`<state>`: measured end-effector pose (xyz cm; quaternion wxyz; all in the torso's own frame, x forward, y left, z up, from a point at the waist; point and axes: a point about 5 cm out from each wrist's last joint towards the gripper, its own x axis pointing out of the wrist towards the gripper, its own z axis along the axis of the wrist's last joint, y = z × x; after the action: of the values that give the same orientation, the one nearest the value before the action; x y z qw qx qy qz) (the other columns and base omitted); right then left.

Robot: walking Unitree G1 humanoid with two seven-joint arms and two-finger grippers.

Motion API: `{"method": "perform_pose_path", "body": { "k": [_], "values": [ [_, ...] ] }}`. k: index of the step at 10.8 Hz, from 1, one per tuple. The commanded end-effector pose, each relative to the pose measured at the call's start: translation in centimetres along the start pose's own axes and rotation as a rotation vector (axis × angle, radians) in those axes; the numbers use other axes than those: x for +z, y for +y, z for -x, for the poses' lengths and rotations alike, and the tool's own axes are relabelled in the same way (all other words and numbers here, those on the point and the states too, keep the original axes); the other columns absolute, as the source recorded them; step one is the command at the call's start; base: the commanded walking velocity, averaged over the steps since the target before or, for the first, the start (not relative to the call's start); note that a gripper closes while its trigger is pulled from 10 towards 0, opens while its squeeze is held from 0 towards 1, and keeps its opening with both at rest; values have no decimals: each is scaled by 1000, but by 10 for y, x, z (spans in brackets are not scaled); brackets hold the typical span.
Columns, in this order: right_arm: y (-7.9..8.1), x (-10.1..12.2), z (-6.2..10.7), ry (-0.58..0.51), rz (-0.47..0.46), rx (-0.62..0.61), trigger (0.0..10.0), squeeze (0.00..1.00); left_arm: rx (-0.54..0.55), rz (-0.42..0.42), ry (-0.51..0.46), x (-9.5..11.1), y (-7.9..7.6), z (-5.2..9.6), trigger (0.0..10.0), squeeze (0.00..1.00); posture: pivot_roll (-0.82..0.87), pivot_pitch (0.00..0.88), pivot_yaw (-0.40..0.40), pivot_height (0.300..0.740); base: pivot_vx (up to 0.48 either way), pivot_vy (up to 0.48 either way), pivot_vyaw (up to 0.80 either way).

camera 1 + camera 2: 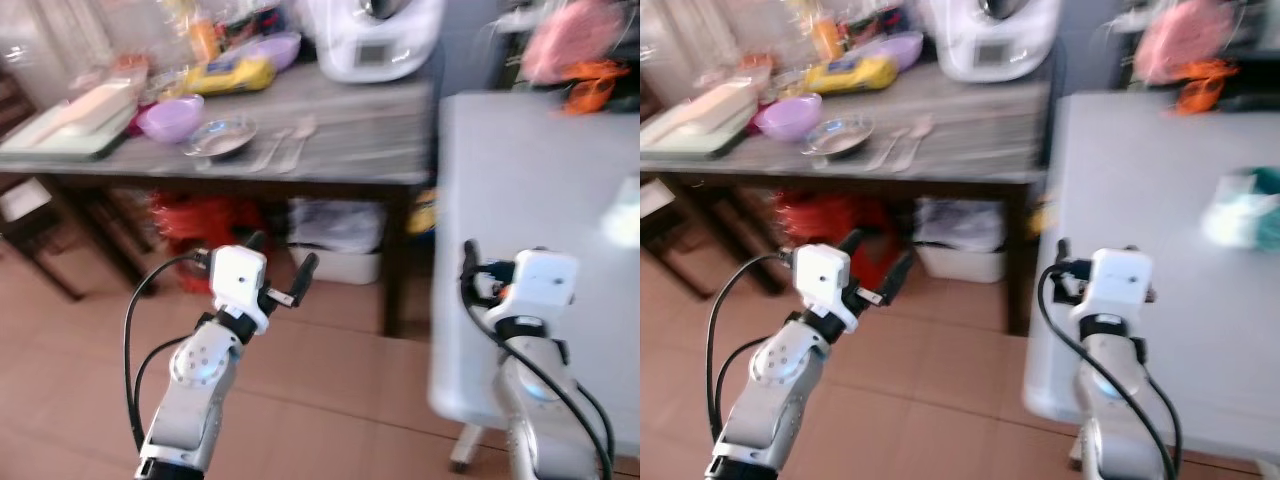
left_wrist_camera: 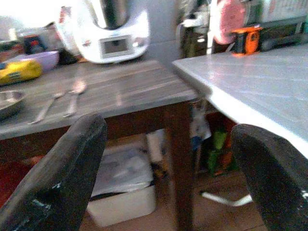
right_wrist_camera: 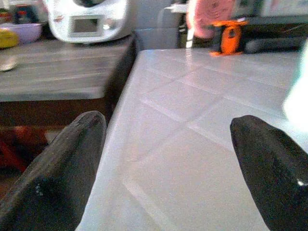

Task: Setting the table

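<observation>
Broadly, two tables were seen side by side: a grey wooden table [image 1: 340,150] across the upper half of the frame and a pale white table [image 1: 530,230] filling the right side, their corners close together. Tan floor tiles [image 1: 330,400] were spread across the bottom of the frame. At the upper centre, on the wooden table's far edge, a white kitchen appliance [image 1: 375,35] with a small screen was standing; no brand or writing could be read on it, the frames being blurred. Under the wooden table a white bin [image 1: 335,240] and something red [image 1: 205,225] were stored.

At the lower left the left gripper [image 1: 280,268] was held over the floor in front of the wooden table, its fingers [image 2: 62,178] spread apart with nothing between them. At the lower right the right gripper [image 3: 168,159] was raised beside the white table's near edge, its fingers [image 3: 57,168] likewise parted and empty.

In the upper left a tray [image 1: 60,125] was lying on the wooden table, with a purple bowl [image 1: 170,117] beside it, then a metal bowl [image 1: 222,137], and just right of that two spoons [image 1: 285,145] laid side by side. A yellow packet [image 1: 228,75] was lying behind them, its print unreadable.
</observation>
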<state>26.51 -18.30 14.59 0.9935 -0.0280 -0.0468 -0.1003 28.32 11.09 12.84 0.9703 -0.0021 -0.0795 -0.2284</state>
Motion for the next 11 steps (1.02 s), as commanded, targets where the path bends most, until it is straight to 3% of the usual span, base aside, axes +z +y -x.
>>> {"method": "perform_pose_path", "body": {
  "k": [1,7,11],
  "values": [
    [7,3,1,-10,-18,19,10000,0,19,-8,15,-1,8,4,10000,0,-120,88,140,740,0,-431,0],
    [4,3,2,-12,15,3,10000,0,2,3,18,-2,4,4,10000,0,-126,91,139,740,0,-431,0],
    [-2,2,1,-6,81,11,10000,0,-1,13,15,-4,1,8,10000,0,-129,105,142,740,0,0,0]
  ]
}}
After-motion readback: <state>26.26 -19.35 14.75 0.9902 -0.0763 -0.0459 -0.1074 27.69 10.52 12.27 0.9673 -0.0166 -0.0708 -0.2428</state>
